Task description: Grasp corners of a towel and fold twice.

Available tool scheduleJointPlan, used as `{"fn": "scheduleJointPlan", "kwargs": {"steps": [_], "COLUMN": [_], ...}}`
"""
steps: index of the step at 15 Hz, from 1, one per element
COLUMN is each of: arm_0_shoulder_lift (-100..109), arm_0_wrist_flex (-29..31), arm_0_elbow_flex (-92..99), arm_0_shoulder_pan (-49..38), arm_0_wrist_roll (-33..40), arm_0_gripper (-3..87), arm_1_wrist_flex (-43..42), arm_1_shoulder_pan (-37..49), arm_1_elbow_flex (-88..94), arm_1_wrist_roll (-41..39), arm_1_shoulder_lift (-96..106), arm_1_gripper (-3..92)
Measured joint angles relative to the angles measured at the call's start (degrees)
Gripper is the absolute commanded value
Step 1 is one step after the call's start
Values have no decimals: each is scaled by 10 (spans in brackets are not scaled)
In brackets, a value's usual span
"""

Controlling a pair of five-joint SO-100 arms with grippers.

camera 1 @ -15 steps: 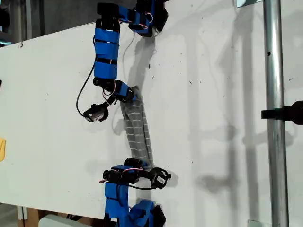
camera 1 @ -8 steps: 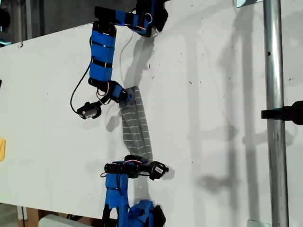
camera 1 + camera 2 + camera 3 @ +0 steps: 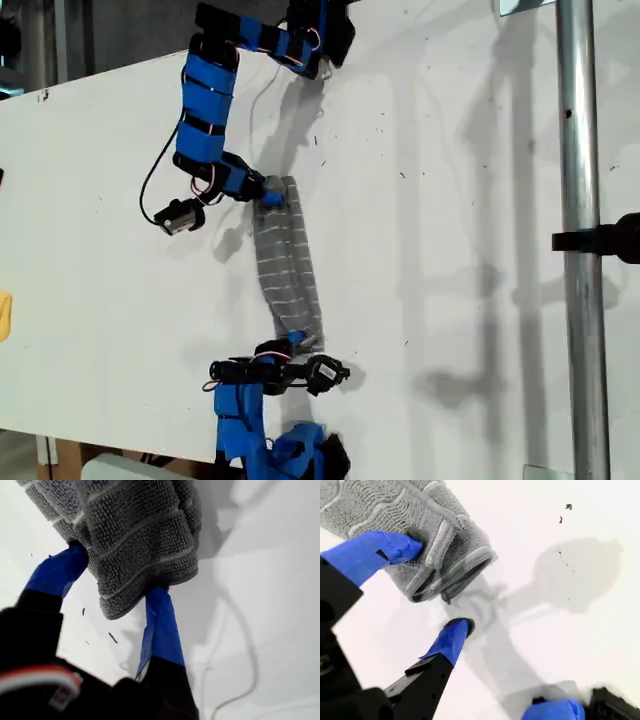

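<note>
The towel (image 3: 285, 265) is being stretched out as a long narrow bunched strip on the white worktop (image 3: 450, 250), running between the two blue arms roughly down the middle of the exterior view. Its upper end in that view is being pinched by my first gripper (image 3: 272, 197). In the first wrist view the grey striped cloth (image 3: 135, 535) is being squeezed between the two blue-taped fingers (image 3: 160, 625), with the folded edge poking out past them, so the gripper (image 3: 119, 572) is being held closed on the fabric. A thin white cable (image 3: 250, 670) is lying on the worktop just behind. The lower end of the towel is being met by my second gripper (image 3: 296, 340), and that one is being held wide apart. In the second wrist view one finger (image 3: 375, 555) is being pressed on top of the layered towel end (image 3: 420, 530), while the other is being rested on bare worktop, apart from the cloth, so nothing is actually being gripped by that gripper (image 3: 439, 585). Which exact corners are being held can't be told, as the cloth is too bunched. A metal pole (image 3: 580, 250) is standing at the exterior view's right.
</note>
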Motion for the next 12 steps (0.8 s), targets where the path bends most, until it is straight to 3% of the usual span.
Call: {"fn": "scheduleJointPlan", "kwargs": {"steps": [5,8,11,12], "arm_0_shoulder_lift": [311,546,819,912], "arm_0_wrist_flex": [11,-11,-93,-114], "arm_0_elbow_flex": [138,259,427,486], "arm_0_shoulder_pan": [5,44,107,123], "arm_0_wrist_roll": [-47,-58,-83,-90], "arm_0_gripper": [126,-26,-26,-26], "arm_1_wrist_flex": [90,122,125,127], "arm_1_shoulder_pan": [86,126,95,53], "arm_1_elbow_flex": [53,156,284,301], "arm_1_wrist_roll": [39,146,283,347], "arm_1_shoulder_lift": [173,301,508,557], "arm_1_gripper": [216,177,162,292]}}
